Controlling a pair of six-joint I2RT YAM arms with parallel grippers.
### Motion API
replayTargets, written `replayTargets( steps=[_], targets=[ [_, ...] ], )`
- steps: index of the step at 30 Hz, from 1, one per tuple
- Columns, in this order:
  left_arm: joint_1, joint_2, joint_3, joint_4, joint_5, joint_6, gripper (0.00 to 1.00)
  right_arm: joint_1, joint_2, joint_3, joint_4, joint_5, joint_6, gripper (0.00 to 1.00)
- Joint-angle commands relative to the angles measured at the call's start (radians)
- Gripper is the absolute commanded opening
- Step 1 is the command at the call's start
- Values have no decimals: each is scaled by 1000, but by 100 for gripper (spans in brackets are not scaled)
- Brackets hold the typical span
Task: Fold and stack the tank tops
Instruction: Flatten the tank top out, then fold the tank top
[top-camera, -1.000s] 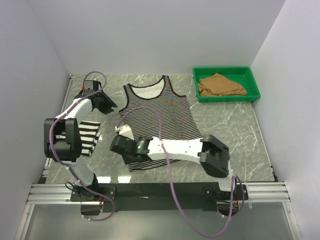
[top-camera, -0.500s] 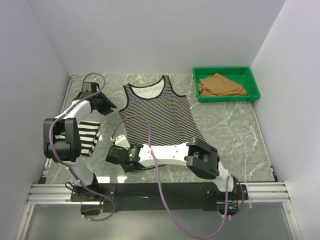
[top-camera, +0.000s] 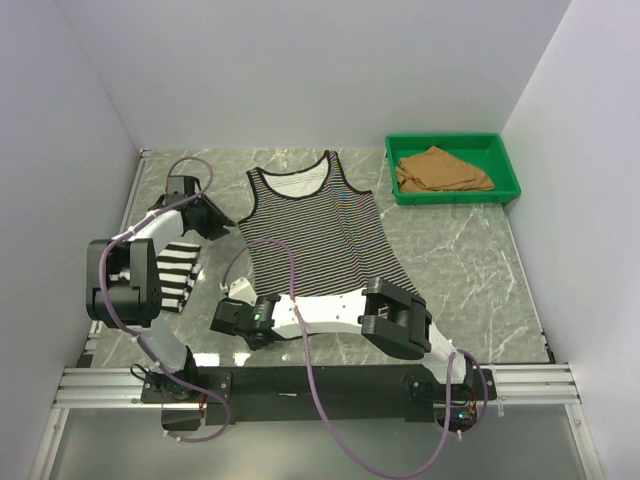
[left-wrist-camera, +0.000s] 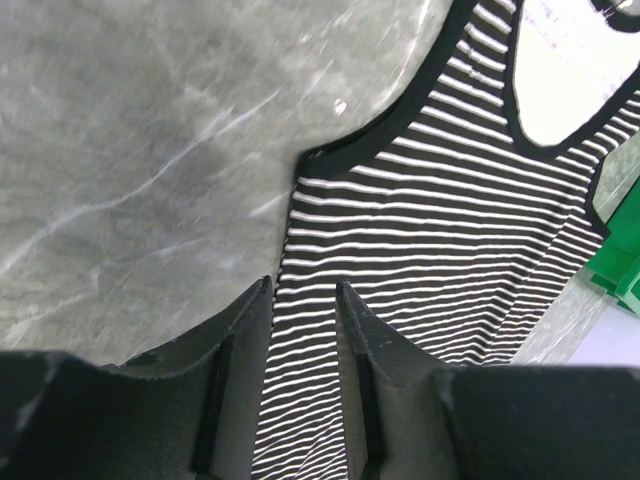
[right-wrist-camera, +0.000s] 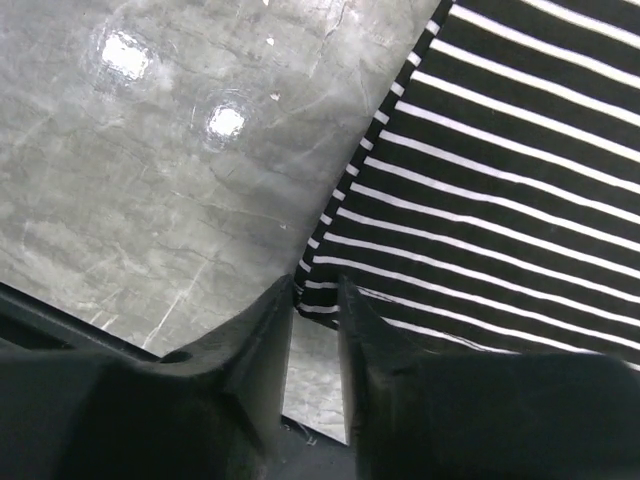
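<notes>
Thin-striped tank top (top-camera: 315, 235) lies flat; left end effector (left-wrist-camera: 304, 283) parted; right end effector (right-wrist-camera: 316, 282): cannot tell

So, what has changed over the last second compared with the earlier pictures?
The right gripper drew back toward the near edge, to the near-left hem corner of the thin-striped top. The left gripper shifted slightly toward that top's left side. Nothing was grasped or released. The wide-striped top, the tan top and the green tray stayed put.
</notes>
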Motion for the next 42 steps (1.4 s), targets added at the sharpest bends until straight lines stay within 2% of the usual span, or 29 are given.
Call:
replayTargets(
  steps=[1,2,3,4,7,10,14,22,28,31,35,42],
  targets=[
    [-3,-69,-46,52,13,-24,37,4,-12,-10,15,2,-1,27],
    [-3,-78,-60,58,7,-33,37,3,-22,-22,18,4,-1,24],
    [-6,-99,-76,74,-1,-38,37,3,-39,-57,30,8,-1,16],
    [-9,-113,-109,84,-10,-42,37,0,-82,-82,39,8,1,11],
    [-17,-145,-161,113,-33,-61,37,-14,-165,-183,91,-16,4,0],
    [-15,-180,-221,149,-72,-82,37,-34,-277,-248,127,-51,-4,0],
    [-17,-204,-271,234,-98,-116,43,-43,-320,-269,127,-64,-8,0],
    [-81,-69,-206,340,-104,-114,44,-54,-357,-309,153,-108,-1,0],
    [-113,-10,-153,292,-219,-94,43,-63,-404,-346,167,-127,7,0],
    [-127,22,-122,257,-253,-82,42,-66,-426,-357,164,-120,7,0],
    [-153,72,-88,213,-296,-74,33,-69,-447,-367,164,-116,10,0],
    [-176,108,-56,191,-325,-68,26,-75,-472,-390,172,-120,16,0]
  ],
)
